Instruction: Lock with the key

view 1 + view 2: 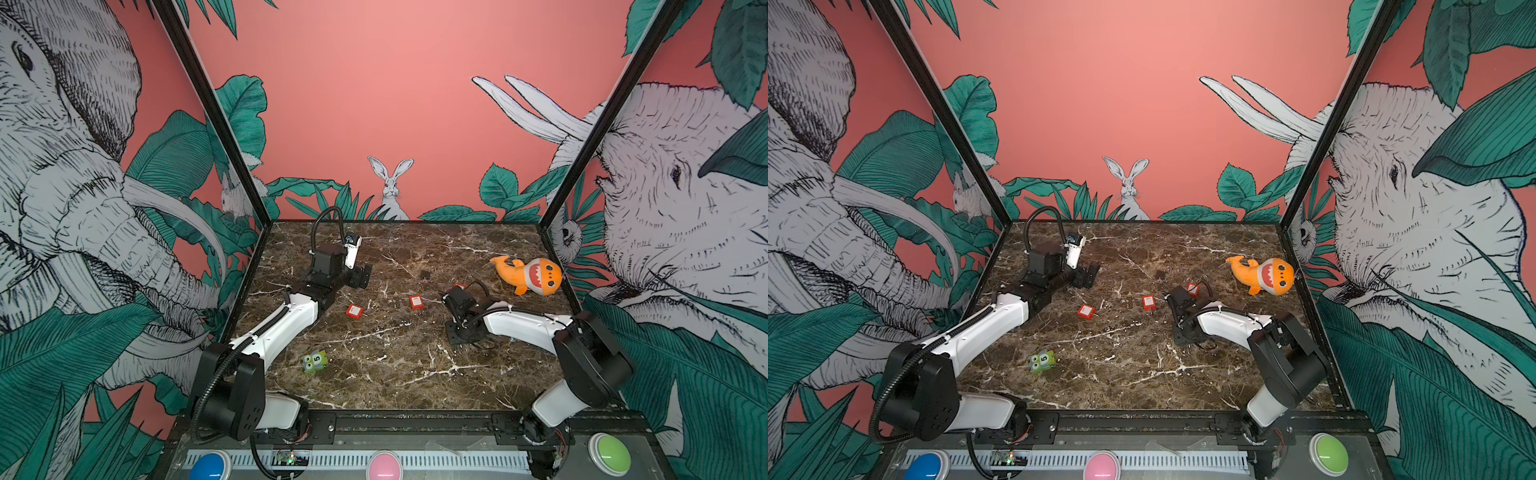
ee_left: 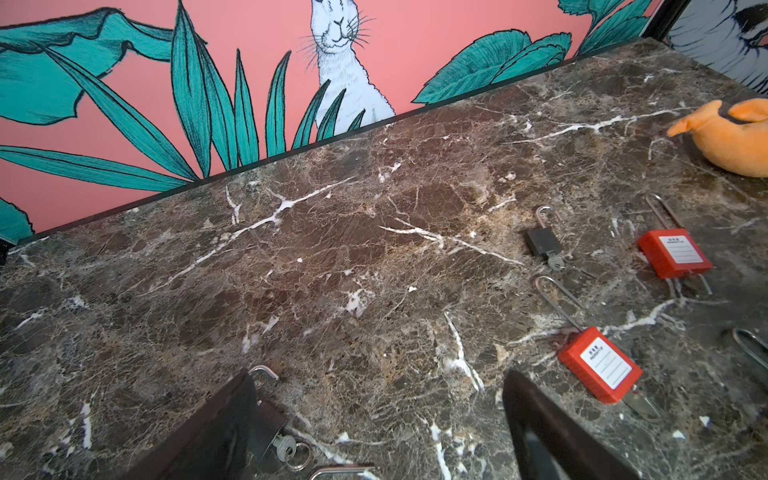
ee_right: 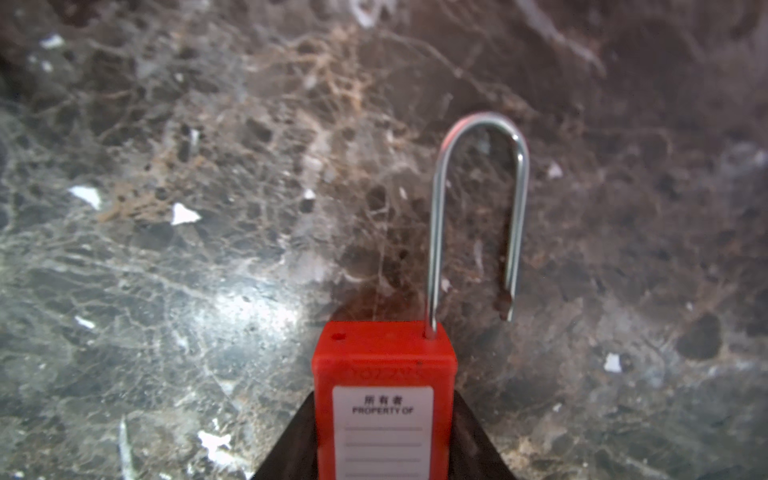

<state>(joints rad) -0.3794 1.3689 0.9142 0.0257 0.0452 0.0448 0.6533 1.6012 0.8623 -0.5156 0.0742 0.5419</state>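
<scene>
The right gripper (image 3: 384,419) has its jaws pinched on the body of a red plastic padlock with a long steel loop (image 3: 382,361). It's right of the middle of the brown marble tabletop (image 1: 395,374), a bit left and near of the orange shark plush toy (image 1: 532,276). The shackle (image 3: 482,119) has its free leg out of the body and swung away from its hole, so it's plainly unlocked. This looks like the grab-the-lock step.

The left gripper (image 2: 380,436) is over at the far left, jaws spread wide and holding nothing, with a small dark padlock (image 2: 270,419) just beside one finger.

The next move probably needs the shackle swung round and pushed home, then the key turned. That lock's key is hidden here, so finding it comes first.
</scene>
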